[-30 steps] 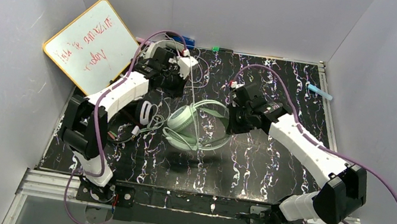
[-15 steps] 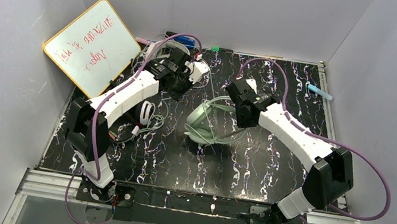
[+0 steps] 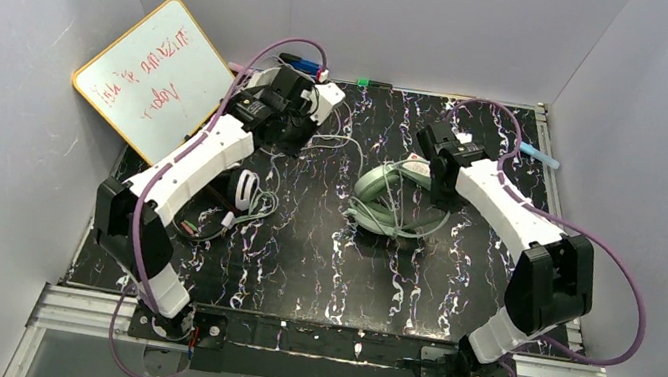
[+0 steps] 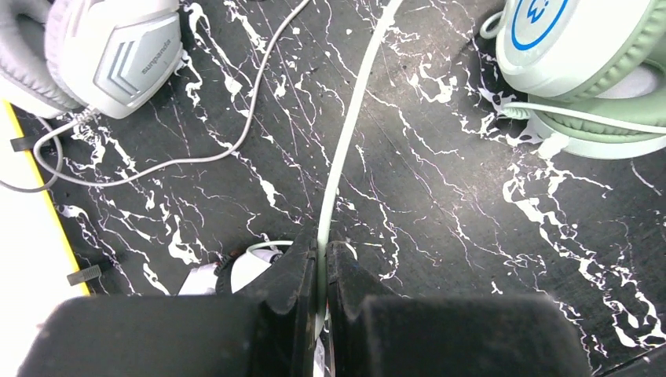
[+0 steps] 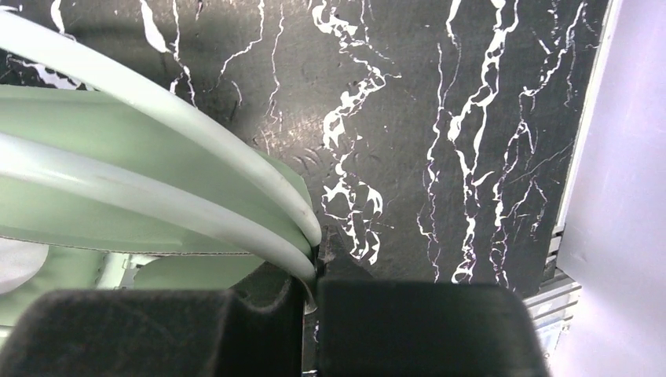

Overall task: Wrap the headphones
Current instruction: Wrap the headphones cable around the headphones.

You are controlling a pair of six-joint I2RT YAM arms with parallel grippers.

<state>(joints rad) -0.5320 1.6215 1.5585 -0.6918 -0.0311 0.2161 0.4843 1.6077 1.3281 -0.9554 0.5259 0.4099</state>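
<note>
The mint-green headphones [image 3: 388, 205] lie right of the mat's middle. My right gripper [image 3: 434, 186] [image 5: 314, 263] is shut on their pale double headband [image 5: 157, 196] at its right end. Their pale cable [image 4: 339, 169] runs left across the mat into my left gripper [image 3: 303, 133] [image 4: 322, 243], which is shut on it at the back left. The light grey headphones [image 4: 110, 47] lie just beyond the left gripper, their grey cable [image 4: 236, 145] looping over the mat. The black-and-white headphones [image 3: 244, 189] lie under the left arm. A mint ear cup [image 4: 581, 55] shows in the left wrist view.
A whiteboard [image 3: 157, 77] leans at the back left, beside the mat. Markers [image 3: 307, 67] lie along the back edge, and a blue pen [image 3: 538, 154] lies across the mat's edge at the right. Grey walls close in on three sides.
The right gripper has carried the mint-green headphones to the right and farther back. The left gripper has swung about at the back left, still holding the pale cable.
</note>
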